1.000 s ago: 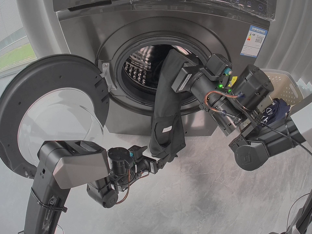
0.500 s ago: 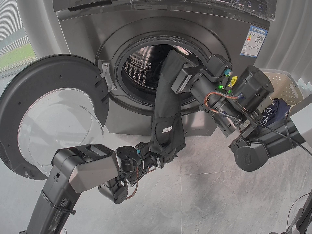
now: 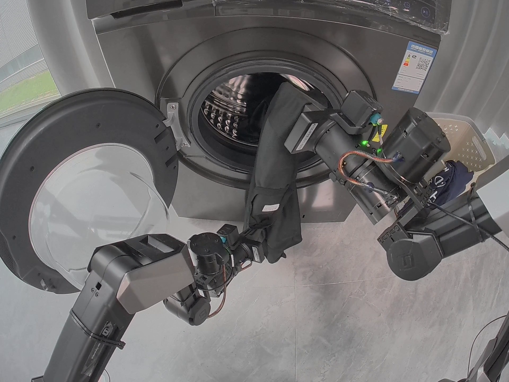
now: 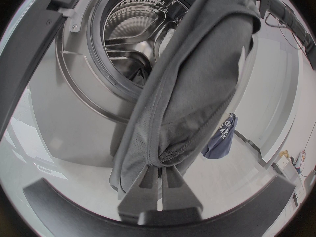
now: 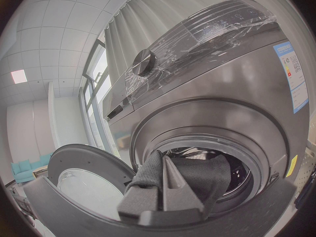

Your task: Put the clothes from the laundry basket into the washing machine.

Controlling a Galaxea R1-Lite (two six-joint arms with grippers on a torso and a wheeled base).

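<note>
Two grips on one dark grey garment (image 3: 273,187).

Left gripper (image 4: 161,168): jaws pinched nearly together, the garment's stitched lower hem caught at their tips. Cloth bunches just past the tips and sags off to one side of them.

Right gripper (image 5: 163,163): jaws closed tight on a fold of the garment's upper end. Cloth wraps over one side of the jaws and spills past the other toward the porthole.

From my head view the garment runs as one long band between the two grips. Its top end sits at the mouth of the washing machine (image 3: 159,43), held up in front of the opening. Its lower end hangs in front of the machine's front panel, above the grey floor (image 3: 344,303). I read no part as inside the opening; all of it hangs outside.

Steel drum (image 3: 228,107) shows behind the cloth. Round door (image 3: 79,128) is swung wide open to the left.

Laundry basket (image 3: 466,139), pale and perforated, stands right of the machine, behind the right arm. A navy garment (image 3: 450,179) with white print hangs over its rim.
</note>
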